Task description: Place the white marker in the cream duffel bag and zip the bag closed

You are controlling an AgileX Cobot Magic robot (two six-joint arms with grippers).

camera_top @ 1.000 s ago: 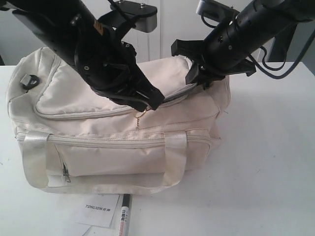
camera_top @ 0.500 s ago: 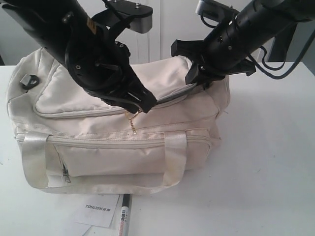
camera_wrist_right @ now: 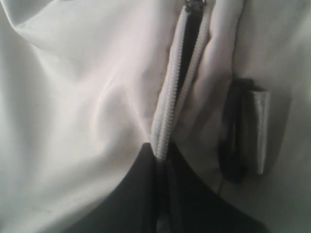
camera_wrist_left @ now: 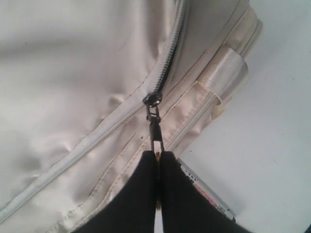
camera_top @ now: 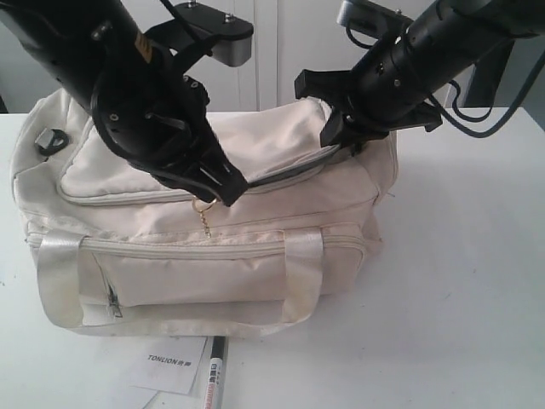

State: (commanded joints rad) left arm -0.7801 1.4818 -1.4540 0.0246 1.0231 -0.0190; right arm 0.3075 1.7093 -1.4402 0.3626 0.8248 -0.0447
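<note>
Pinching the zip pull (camera_wrist_left: pixel 154 127) of the cream duffel bag (camera_top: pixel 204 273), the left gripper (camera_wrist_left: pixel 158 162) is found clamped on it, partway along the curved top zip. The right gripper (camera_wrist_right: pixel 163 154) is closed on the zip edge (camera_wrist_right: pixel 167 121) at the bag's right end, though how much fabric is caught cannot be told. The white marker (camera_top: pixel 213 375) is noted outside the bag, on the table (camera_top: pixel 460 281) just in front of it beside the paper card (camera_top: pixel 170 362). Its long axis is set square to the bag's front. It lies nearly below the left gripper, which is judged the nearer arm.

Lab-like: white table (camera_top: pixel 460 256), plain white wall (camera_top: pixel 294 60)
</note>
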